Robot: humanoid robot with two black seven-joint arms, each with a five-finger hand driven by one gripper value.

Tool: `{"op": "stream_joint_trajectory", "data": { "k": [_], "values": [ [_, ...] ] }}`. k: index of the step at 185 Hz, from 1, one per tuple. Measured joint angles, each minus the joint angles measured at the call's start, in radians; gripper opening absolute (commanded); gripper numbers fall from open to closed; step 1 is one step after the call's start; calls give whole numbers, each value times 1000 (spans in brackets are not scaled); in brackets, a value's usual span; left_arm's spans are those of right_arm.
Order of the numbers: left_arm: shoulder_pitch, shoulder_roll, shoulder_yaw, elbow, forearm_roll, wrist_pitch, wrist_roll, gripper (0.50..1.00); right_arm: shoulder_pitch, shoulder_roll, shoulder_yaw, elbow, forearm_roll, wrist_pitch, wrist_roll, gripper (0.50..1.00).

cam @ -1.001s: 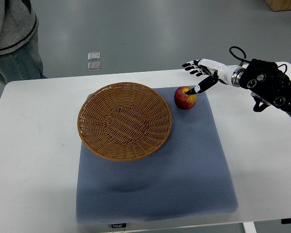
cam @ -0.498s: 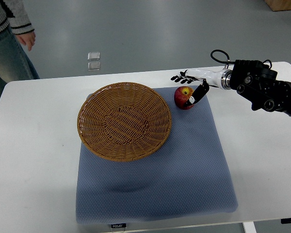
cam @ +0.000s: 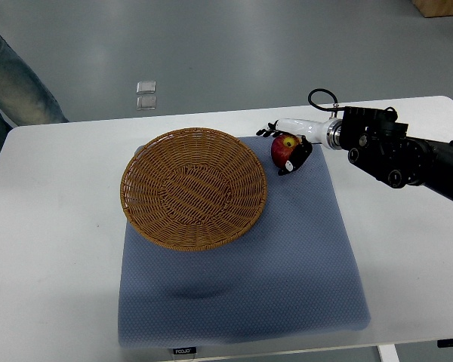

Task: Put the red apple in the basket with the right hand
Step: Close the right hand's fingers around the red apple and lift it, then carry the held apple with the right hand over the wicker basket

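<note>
Top view: right robot hand point(cam: 288, 145) seemingly cups the red apple point(cam: 285, 150) near the surface's point(cam: 53, 249) far edge, beside the basket point(cam: 193, 187).

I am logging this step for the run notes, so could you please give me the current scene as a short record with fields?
surface: white table with a blue-grey mat on it
basket: wicker basket, empty, on the mat's far left part
apple: red apple on the mat, right of the basket, outside it
right hand: right hand wrapped around the apple, fingers behind it, thumb in front
left hand: not in view
person: jeans leg at the top left, beyond the table
</note>
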State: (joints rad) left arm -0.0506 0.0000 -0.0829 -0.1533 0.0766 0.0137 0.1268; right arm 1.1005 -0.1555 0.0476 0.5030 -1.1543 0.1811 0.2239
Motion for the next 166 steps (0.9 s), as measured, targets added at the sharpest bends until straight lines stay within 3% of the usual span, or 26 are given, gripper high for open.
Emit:
{"op": "stream_joint_trajectory", "data": {
  "k": [41,42,51,73,80,94,95,103,166],
  "values": [
    [0,0,-1,0,0,0,0,1000,3,16,-67,-48,-4,-34,0,895],
    [0,0,-1,0,0,0,0,1000,3,16,-68,-49,-4,-34,0,875],
    [0,0,-1,0,0,0,0,1000,3,17,-74,-54,-7,-38,0,852],
    [0,0,-1,0,0,0,0,1000,3,17,-80,-61,-15,-41,2,742],
    [0,0,0,0,0,0,0,1000,3,17,-80,-62,-15,-42,3,689],
    [0,0,1,0,0,0,0,1000,4,15,-80,-63,-16,-42,4,674],
    [0,0,1,0,0,0,0,1000,4,15,-81,-63,-16,-42,4,642],
    [0,0,1,0,0,1,0,1000,7,15,-81,-63,-16,-43,4,615],
    [0,0,0,0,0,0,0,1000,105,8,-57,-55,11,-52,55,592]
  ]
}}
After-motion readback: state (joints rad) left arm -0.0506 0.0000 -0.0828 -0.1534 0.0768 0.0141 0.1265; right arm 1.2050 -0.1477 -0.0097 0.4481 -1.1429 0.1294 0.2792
